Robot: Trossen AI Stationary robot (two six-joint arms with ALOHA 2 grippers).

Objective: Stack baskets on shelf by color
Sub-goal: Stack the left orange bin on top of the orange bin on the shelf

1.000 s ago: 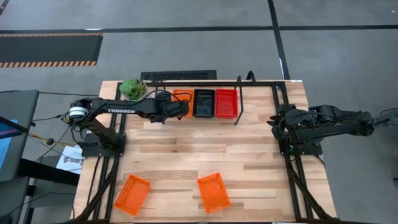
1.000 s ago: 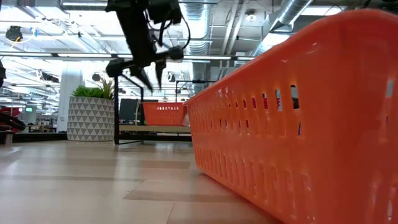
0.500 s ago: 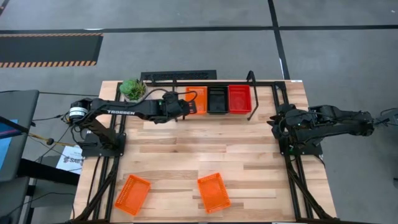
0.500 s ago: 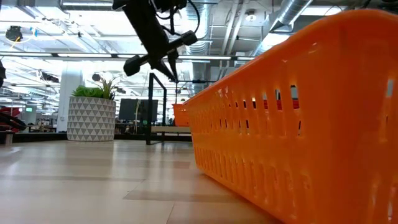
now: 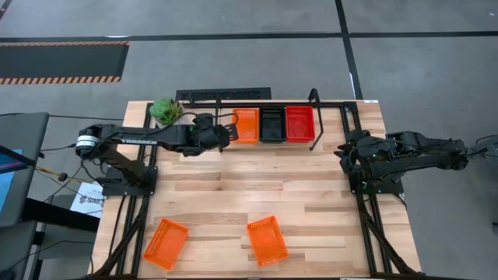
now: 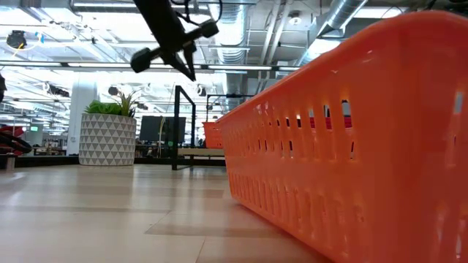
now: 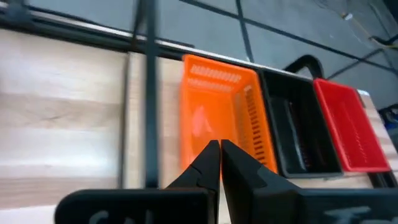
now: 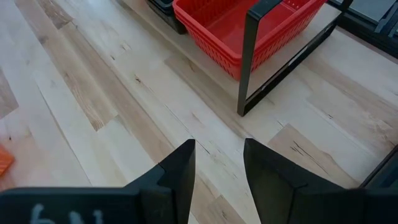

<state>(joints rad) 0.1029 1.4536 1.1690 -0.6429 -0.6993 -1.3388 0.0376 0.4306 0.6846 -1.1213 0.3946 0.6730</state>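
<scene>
1. My left gripper (image 5: 226, 137) hangs just in front of the shelf (image 5: 313, 118), its jaws pressed together on nothing; a second ago they stood partly open over the orange basket on the shelf (image 5: 246, 125).
2. In that second the shelf and its three stacks slid toward my right side. The black basket (image 5: 271, 124) and the red basket (image 5: 299, 123) now sit further along the back edge than before.
3. My right gripper (image 8: 216, 163) waits at the right edge of the table, jaws apart, holding nothing.
4. Two orange baskets lie on the near table: one at the left corner (image 5: 165, 243) and one near the middle (image 5: 268, 239).
5. I judge the last placement done; those two loose baskets must yet join the orange stack.
</scene>
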